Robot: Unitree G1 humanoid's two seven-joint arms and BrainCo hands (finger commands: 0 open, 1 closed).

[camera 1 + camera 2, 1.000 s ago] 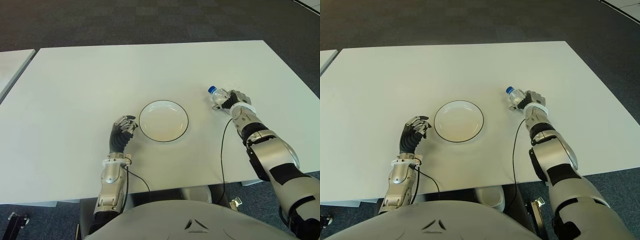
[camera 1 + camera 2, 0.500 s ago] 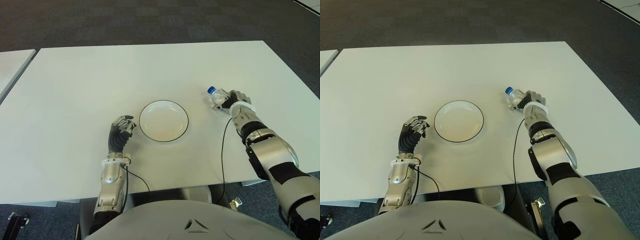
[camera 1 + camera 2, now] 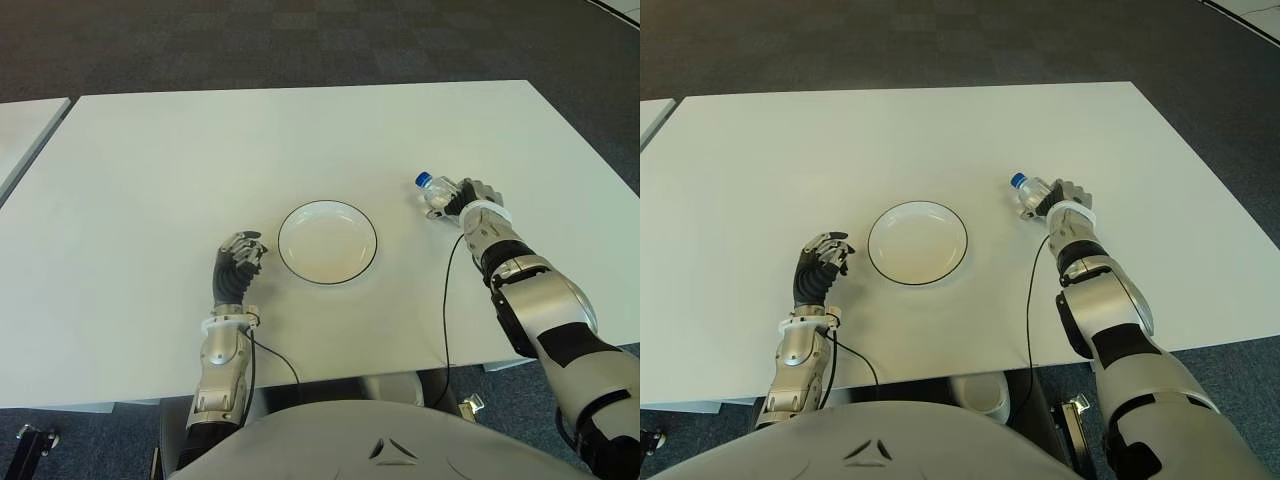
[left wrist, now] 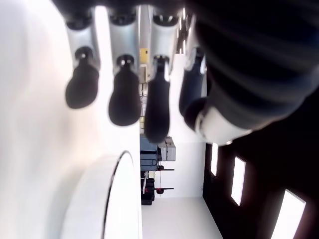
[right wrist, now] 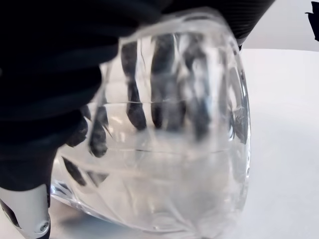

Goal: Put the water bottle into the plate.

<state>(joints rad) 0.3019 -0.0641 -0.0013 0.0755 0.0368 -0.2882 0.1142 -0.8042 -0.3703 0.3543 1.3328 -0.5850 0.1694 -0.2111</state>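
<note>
At about three o'clock from the plate point(image 3: 327, 242), near it but clearly apart from its rim, the water bottle point(image 3: 436, 194) is held in the right robot hand point(image 3: 467, 199). The bottle is tilted, with its blue cap pointing toward ten o'clock, and whether its base touches the white bench point(image 3: 300, 140) cannot be told. In the right wrist view the dark fingers point(image 5: 134, 94) are seen through the clear plastic, wrapped round the body of the bottle, so the hand is closed on it.

The bottle is judged to be light and thin-walled, with smooth, ribbed plastic that is likely to be slippery and to dent under a hard squeeze; any water inside would shift as the bottle is tipped. A hold round the middle of the body, as is shown now, is judged the sensible place, with moderate pressure. The plate is shallow, so a round bottle laid on its side could roll off the rim.

The right forearm is stretched forward from the five o'clock edge of the bench, with the wrist turned inward toward the plate. The left robot hand point(image 3: 236, 268) shows just beside the plate at about eight o'clock, with its fingers point(image 4: 124, 96) curled and nothing held in them.
</note>
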